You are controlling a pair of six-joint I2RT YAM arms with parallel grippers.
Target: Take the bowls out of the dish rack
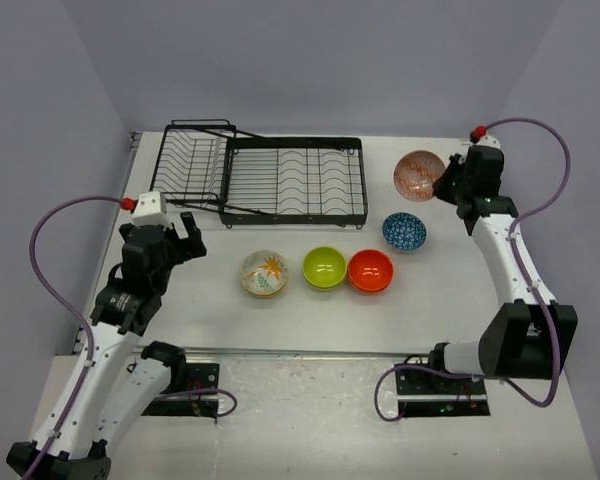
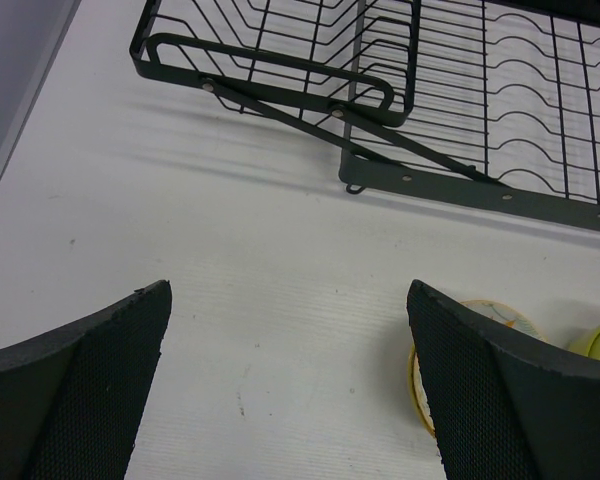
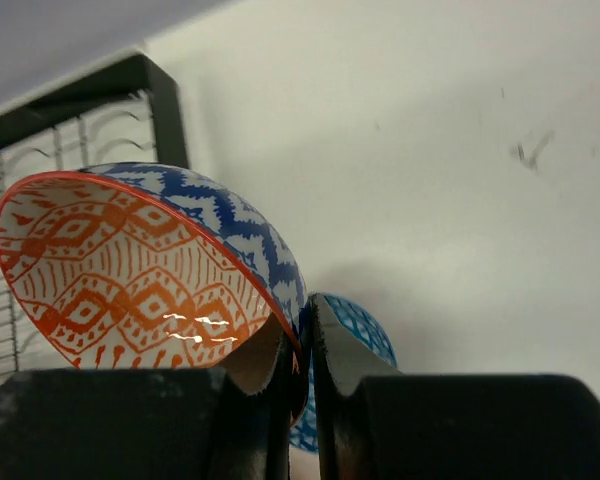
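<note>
Four bowls sit on the bench [image 1: 460,300] in front of the dish rack [image 1: 265,180] when seen from above: the floral bowl [image 1: 263,272], the lime green bowl [image 1: 324,267] and the orange-red bowl [image 1: 370,270] in a close row, with the blue speckled bowl [image 1: 405,231] a little further back on the right. I see nothing standing in the rack's dividers. The fifth, the patterned bowl [image 1: 418,174], is off the rack's right end, tipped up in the air, with my right fingers [image 1: 448,186] at its rim. My left fingers [image 1: 190,236] hang near the rack's left front corner

From my left wrist, those fingers [image 2: 90,390] stand wide apart over bare bench, holding nothing. The rack's angled basket section lies ahead, and the floral bowl's edge peeks out behind my right-hand pad, with the lime green one just beside it

From my right wrist, the fingers [image 3: 345,375] are pinched shut on the patterned bowl's rim. It shows orange diamonds inside and blue zigzag outside, and it tilts steeply. The blue speckled bowl shows below, past my fingertips, and the rack is off to the left. The held bowl's lower edge is clear of the bench

I judge this to be the last step: setting down the final bowl. The next move calls for bringing it onto bare bench clear of the blue speckled bowl and tipping it level so its foot lands flat. Then I spread the right fingers and lift straight off the rim
</note>
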